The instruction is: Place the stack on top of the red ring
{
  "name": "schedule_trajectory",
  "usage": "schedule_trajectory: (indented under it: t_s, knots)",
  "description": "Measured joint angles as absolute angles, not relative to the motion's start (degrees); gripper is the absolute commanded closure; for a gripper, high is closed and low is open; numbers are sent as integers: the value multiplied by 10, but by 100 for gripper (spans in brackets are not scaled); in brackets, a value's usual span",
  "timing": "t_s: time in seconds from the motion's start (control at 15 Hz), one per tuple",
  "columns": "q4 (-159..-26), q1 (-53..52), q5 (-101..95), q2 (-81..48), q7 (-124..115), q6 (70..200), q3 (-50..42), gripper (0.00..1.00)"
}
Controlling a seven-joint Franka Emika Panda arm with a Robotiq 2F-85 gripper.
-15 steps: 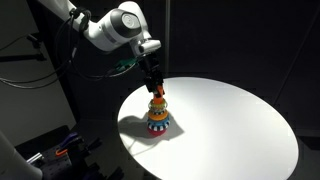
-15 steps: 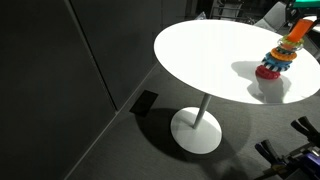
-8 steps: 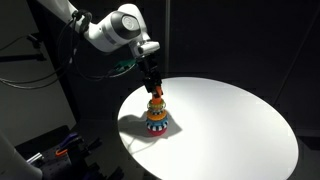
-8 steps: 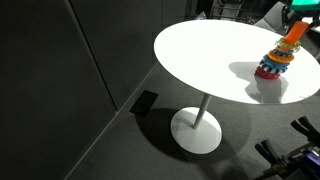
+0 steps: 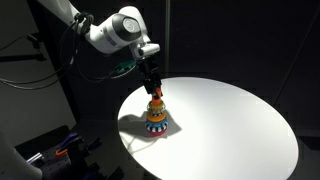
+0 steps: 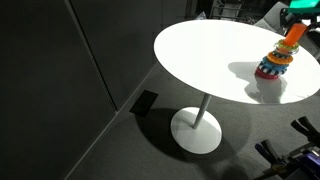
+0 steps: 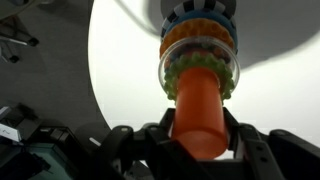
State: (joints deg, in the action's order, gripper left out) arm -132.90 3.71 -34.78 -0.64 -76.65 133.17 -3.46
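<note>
Stack [image 5: 157, 113] upright on white round surface [image 5: 235, 125], near edge on arm [image 5: 112, 30] side. Pincer [image 5: 154, 91] directly above, clamped on stack's orange peg tip [image 7: 198, 112]; dark fingers [image 7: 258, 150] flank peg in wrist view.

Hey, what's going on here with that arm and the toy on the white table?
The robot arm's pincer is down on the top of the stack, a tapered tower of coloured rings standing upright near the edge of the round white table. In the wrist view the orange peg tip sits between its fingers, apparently gripped. A red ring can be made out at the bottom.
</note>
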Motion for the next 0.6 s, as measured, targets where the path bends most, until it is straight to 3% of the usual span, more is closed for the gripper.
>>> schedule_trajectory:
  t_s: [0.47, 0.53, 0.6]
  knots:
    - [-1322, 37, -348, -12, -767, 1332, -35, 79]
    - [-1322, 37, -348, -13, -767, 1332, -35, 36]
    - [-1321, 37, -348, -13, -767, 1332, -35, 27]
